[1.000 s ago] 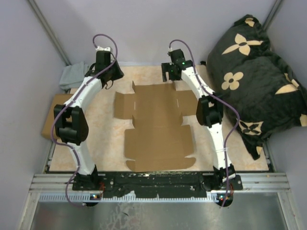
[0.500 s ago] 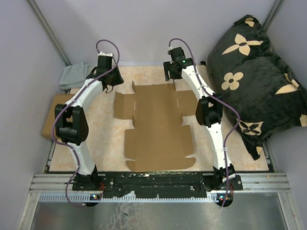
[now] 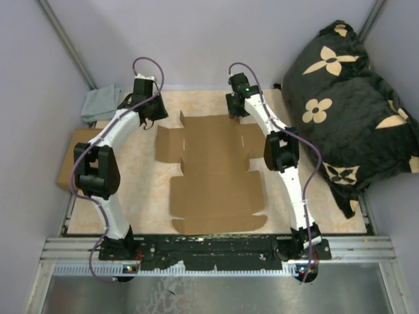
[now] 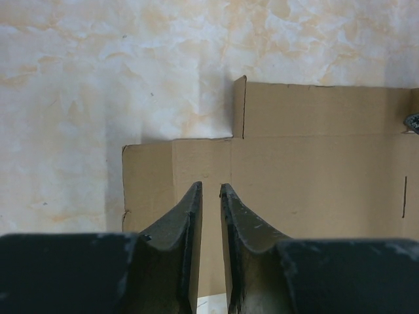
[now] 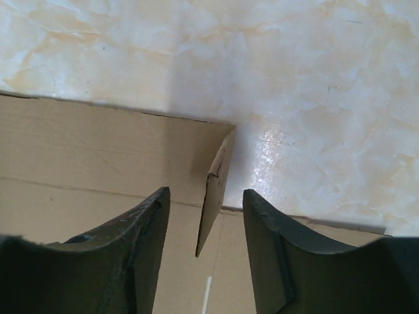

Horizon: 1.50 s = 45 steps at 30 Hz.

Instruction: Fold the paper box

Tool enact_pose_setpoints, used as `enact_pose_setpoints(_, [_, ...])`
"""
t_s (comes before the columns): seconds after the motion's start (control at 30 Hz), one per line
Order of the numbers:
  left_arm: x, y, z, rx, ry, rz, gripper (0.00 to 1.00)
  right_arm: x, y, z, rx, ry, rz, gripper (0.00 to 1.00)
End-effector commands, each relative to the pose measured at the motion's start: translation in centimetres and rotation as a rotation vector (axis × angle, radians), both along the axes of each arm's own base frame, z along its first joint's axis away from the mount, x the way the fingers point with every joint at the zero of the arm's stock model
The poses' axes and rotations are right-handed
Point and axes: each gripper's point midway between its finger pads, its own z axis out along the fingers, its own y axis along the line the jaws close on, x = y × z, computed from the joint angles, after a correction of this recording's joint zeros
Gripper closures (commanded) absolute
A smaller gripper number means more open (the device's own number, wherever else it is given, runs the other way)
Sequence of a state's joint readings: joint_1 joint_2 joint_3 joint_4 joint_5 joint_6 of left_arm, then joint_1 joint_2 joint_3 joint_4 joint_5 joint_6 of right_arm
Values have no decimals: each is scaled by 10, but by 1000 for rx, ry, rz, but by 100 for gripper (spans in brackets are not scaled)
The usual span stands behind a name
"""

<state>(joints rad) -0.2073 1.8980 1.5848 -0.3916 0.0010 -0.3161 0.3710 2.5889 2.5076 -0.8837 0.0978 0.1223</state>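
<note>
The paper box (image 3: 211, 171) lies unfolded as a flat brown die-cut sheet in the middle of the table. My left gripper (image 3: 150, 112) hovers over the sheet's far-left flap (image 4: 177, 176). In the left wrist view the left gripper (image 4: 211, 187) shows only a narrow slit between its fingers, with nothing in it. My right gripper (image 3: 236, 110) is at the sheet's far-right corner. In the right wrist view the right gripper (image 5: 205, 191) is open and straddles a small raised tab (image 5: 215, 196), which stands between the fingers (image 5: 268, 235) without touching either.
A black pillow with tan flowers (image 3: 347, 98) fills the right side. A grey cloth (image 3: 98, 104) lies at the far left, with a plain brown box (image 3: 69, 160) beside the table's left edge. Walls close in the back. A metal rail (image 3: 216, 248) runs along the near edge.
My right gripper's jaws have narrowed around the raised tab, and its wrist has turned a little over the sheet's far edge. The left gripper has shifted slightly and kept its narrow gap.
</note>
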Motion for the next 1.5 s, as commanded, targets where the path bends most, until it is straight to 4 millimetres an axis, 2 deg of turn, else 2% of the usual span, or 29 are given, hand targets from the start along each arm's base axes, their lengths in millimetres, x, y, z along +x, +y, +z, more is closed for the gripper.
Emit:
enact_pose_setpoints(0.0, [-8, -2, 18, -8, -32, -25, 77, 10, -7, 7, -42, -44, -23, 57])
enact_pose_setpoints(0.03, [-9, -4, 19, -14, -33, -34, 77, 12, -10, 7, -53, -54, -37, 68])
enact_pose_setpoints(0.1, [-11, -13, 24, -39, -41, -83, 76, 16, -15, 12, -70, -93, -60, 99])
enact_pose_setpoints(0.2, [-19, -33, 36, -95, -56, -201, 68, 22, -13, 36, -36, -192, -63, 100])
enact_pose_setpoints(0.23, [-22, -38, 42, -111, -65, -232, 65, 22, -11, 48, -11, -227, -58, 100])
enact_pose_setpoints(0.27, [-25, -44, 49, -130, -79, -267, 64, 20, -10, 71, 21, -277, -57, 100])
enact_pose_setpoints(0.4, [-41, -57, 89, -181, -164, -360, 64, 5, -4, 119, 132, -403, -50, 100])
enact_pose_setpoints(0.47, [-49, -61, 107, -201, -209, -395, 64, -11, -3, 131, 181, -448, -32, 100])
enact_pose_setpoints(0.63, [-71, -70, 146, -208, -320, -463, 59, -59, 1, 190, 348, -710, 45, 100])
enact_pose_setpoints(0.67, [-75, -72, 152, -201, -340, -476, 58, -70, 3, 199, 391, -757, 71, 100])
enact_pose_setpoints(0.7, [-79, -75, 158, -193, -360, -495, 56, -84, 3, 220, 436, -827, 100, 100])
enact_pose_setpoints(0.77, [-87, -80, 166, -178, -389, -538, 54, -107, 7, 241, 505, -928, 172, 100])
enact_pose_setpoints(0.87, [-96, -84, 176, -156, -425, -594, 49, -139, 16, 253, 562, -969, 299, 100])
enact_pose_setpoints(1.0, [-106, -89, 187, -148, -468, -649, 44, -175, 22, 257, 600, -1017, 428, 100])
enact_pose_setpoints(1.17, [-124, -101, 190, -156, -513, -766, 40, -208, 20, 248, 645, -1095, 504, 100])
enact_pose_setpoints(1.3, [-132, -104, 173, -144, -484, -812, 40, -222, 20, 244, 683, -1116, 531, 99])
enact_pose_setpoints(1.47, [-151, -112, 153, -185, -434, -899, 40, -227, 20, 239, 701, -1100, 529, 99])
